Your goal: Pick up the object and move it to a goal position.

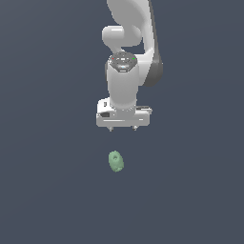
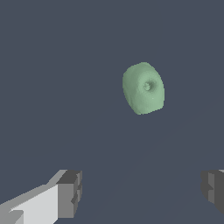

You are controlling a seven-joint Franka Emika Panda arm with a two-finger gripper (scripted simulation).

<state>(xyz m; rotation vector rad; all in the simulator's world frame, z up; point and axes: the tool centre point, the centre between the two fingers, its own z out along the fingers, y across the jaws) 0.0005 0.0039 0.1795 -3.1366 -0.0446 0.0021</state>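
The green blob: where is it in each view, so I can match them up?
Exterior view: the green blob lies on the dark floor, below the pincer in the picture, apart from it.
Wrist view: the green blob sits ahead of the open fingertips, not between them.
Shared landmark: the pincer.

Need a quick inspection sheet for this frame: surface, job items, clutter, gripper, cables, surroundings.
Surface: flat dark blue-grey floor, uniform, no marks seen.
Job's things: small pale green lumpy oval blob with a dimple, lying on the floor, untouched, apart from the arm.
Clutter: nothing seen.
Gripper: white Panda gripper hangs above the blob, pointing down; in the wrist view the two grey fingertips stand wide apart, holding nothing; the blob is not between them.
Cables: nothing seen.
Surroundings: only the white robot arm; no goal marker visible.
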